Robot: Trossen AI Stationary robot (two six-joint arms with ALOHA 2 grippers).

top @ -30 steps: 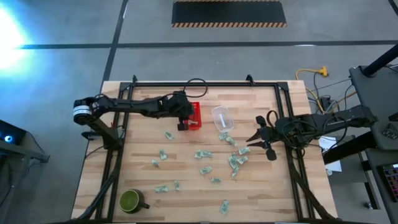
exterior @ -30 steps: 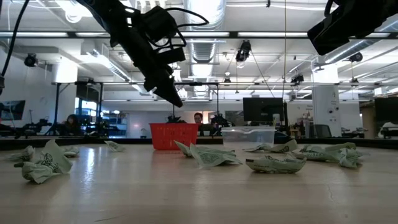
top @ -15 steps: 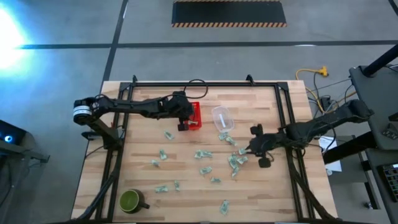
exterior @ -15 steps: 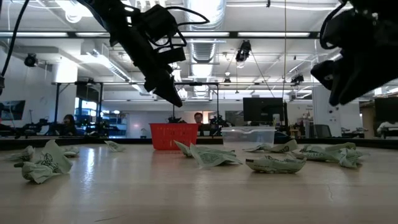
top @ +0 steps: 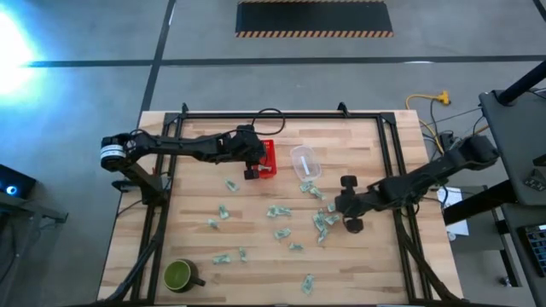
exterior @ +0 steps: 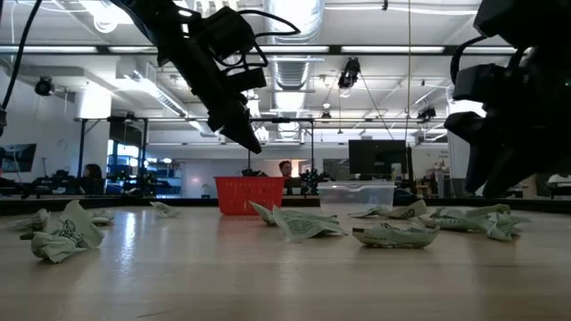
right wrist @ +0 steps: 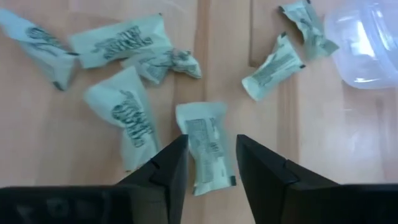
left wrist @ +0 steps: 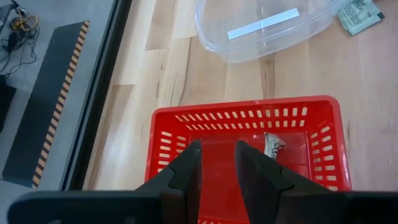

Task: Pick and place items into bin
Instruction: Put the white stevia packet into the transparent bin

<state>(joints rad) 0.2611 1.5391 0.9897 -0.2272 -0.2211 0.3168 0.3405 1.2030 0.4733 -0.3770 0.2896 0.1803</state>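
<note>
Fingers of the right gripper [right wrist: 211, 165] stand parted either side of one wrapper [right wrist: 207, 147] on the worktop [right wrist: 99, 199], ready to lower and close, while the left gripper's [left wrist: 217, 168] fingers, narrowly parted and empty, hang over the red basket [left wrist: 249, 107].

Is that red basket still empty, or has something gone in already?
Not empty. The left wrist view looks down into the red basket and shows one crumpled wrapper lying on its floor. Part of the floor is hidden behind the jaws.
</note>
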